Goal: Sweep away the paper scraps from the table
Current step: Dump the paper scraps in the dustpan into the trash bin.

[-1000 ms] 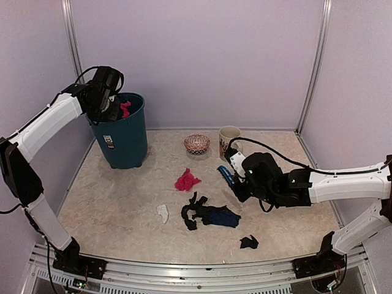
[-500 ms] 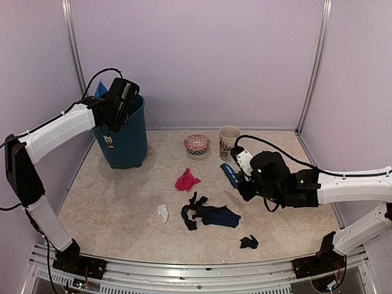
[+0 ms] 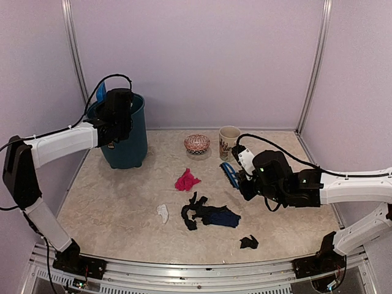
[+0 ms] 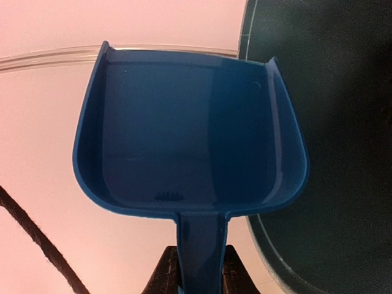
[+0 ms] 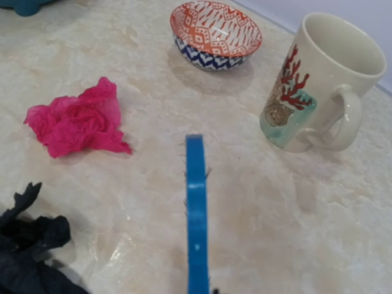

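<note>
Paper scraps lie mid-table point(image 3: 110, 202): a pink wad point(image 3: 187, 180), a pale one point(image 3: 162, 212), a black and navy heap point(image 3: 209, 215) and a small black wad point(image 3: 248, 242). My left gripper point(image 4: 201, 272) is shut on the handle of the blue dustpan point(image 4: 190, 141), held up at the rim of the teal bin point(image 3: 125, 138); the pan holds nothing. My right gripper point(image 3: 243, 182) is shut on the blue brush point(image 5: 196, 214), which hovers just over the table right of the pink wad point(image 5: 79, 119). The black heap point(image 5: 24, 245) lies to the brush's near left.
A patterned bowl point(image 3: 196, 143) and a cream mug point(image 3: 228, 141) stand at the back, just beyond the brush tip. The teal bin fills the back left corner. Purple walls close in three sides, and a metal frame rail point(image 3: 184, 272) runs along the near edge.
The left arm has turned the dustpan from its tipped position, still at the bin, and the pink scrap seen at the rim is gone from view. The right arm with the brush shifted slightly right.
</note>
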Controlling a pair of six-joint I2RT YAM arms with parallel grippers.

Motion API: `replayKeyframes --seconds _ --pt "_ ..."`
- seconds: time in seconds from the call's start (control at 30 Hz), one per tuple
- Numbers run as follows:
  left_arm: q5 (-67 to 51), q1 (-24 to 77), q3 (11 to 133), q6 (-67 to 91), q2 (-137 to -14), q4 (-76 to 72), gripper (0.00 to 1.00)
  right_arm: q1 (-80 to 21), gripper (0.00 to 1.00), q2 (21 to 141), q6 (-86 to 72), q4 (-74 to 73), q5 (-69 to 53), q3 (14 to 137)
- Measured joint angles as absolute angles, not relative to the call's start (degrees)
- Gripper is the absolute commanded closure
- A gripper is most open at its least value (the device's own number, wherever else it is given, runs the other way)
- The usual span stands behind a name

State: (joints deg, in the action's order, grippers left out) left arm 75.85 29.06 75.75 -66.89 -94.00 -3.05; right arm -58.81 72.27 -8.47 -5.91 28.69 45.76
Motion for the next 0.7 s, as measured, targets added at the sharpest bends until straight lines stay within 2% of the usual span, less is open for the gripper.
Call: replayKeyframes --seconds 0.17,0.37,0.57,0.7 --pt "75.2 29.1 70.6 -82.7 -92.7 -18.0 1.00 -58.8 1.00 71.4 -8.4 -5.7 28.2 45.0" --pt "74.0 29.1 69.0 -92.3 -92.7 -29.1 1.00 -58.8 1.00 69.4 -8.5 -5.6 28.0 43.3" --pt "73.4 28.6 68.1 -92.8 -92.6 -30.6 1.00 -58.8 1.00 67.0 -8.5 -5.4 27.4 42.0" --pt "72.9 27.9 69.1 -88.2 -92.1 -26.3 1.00 -58.8 1.00 66.2 -8.8 -5.0 26.7 41.8"
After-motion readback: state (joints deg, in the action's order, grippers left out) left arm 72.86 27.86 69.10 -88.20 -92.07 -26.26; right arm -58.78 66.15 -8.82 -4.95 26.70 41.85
